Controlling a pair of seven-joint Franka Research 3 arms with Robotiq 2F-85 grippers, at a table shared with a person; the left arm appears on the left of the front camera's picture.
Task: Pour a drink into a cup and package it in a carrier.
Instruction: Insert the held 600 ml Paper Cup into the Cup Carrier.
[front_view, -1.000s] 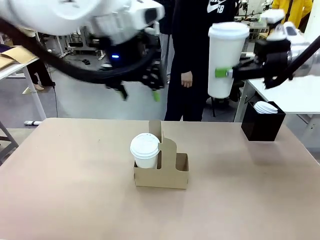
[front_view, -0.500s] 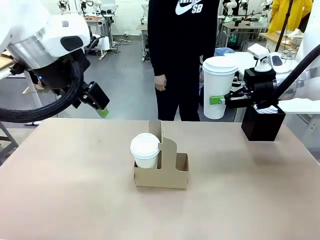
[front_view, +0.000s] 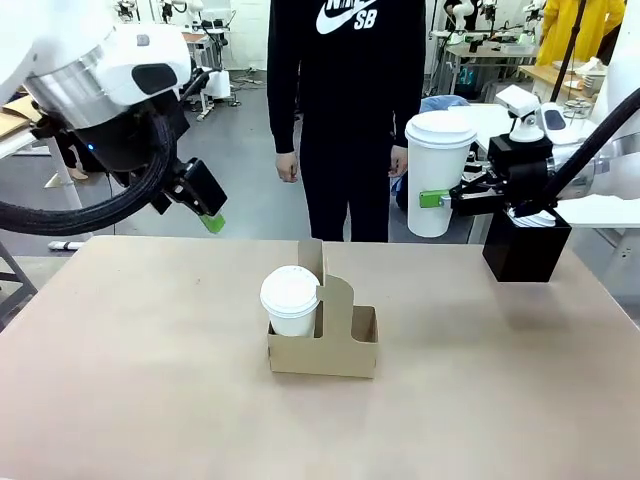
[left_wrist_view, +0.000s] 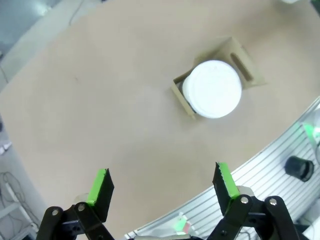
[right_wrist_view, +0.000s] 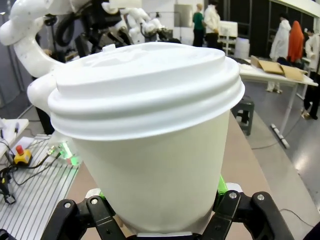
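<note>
My right gripper (front_view: 438, 200) is shut on a tall white cup (front_view: 437, 170) with a domed lid, holding it upright in the air over the table's far right. In the right wrist view that cup (right_wrist_view: 150, 150) stands between the green-padded fingers (right_wrist_view: 221, 186). The brown cardboard carrier (front_view: 345, 345) sits mid-table with a shorter lidded white cup (front_view: 291, 298) in its left slot. My left gripper (front_view: 207, 216) hangs open high at the far left, well clear of the carrier; from above it (left_wrist_view: 162, 175) looks down on the carrier (left_wrist_view: 241, 54). The drink is hidden.
A black box (front_view: 525, 250) with white lids in it stands at the far right table edge, just below my right gripper. A person (front_view: 345, 110) stands behind the far edge, hands hanging down. Bare tabletop (front_view: 150, 380) spreads around the carrier.
My left arm swung from above the carrier out to the far left and lower. The right gripper brought the tall cup down. The person stepped sideways behind the table.
</note>
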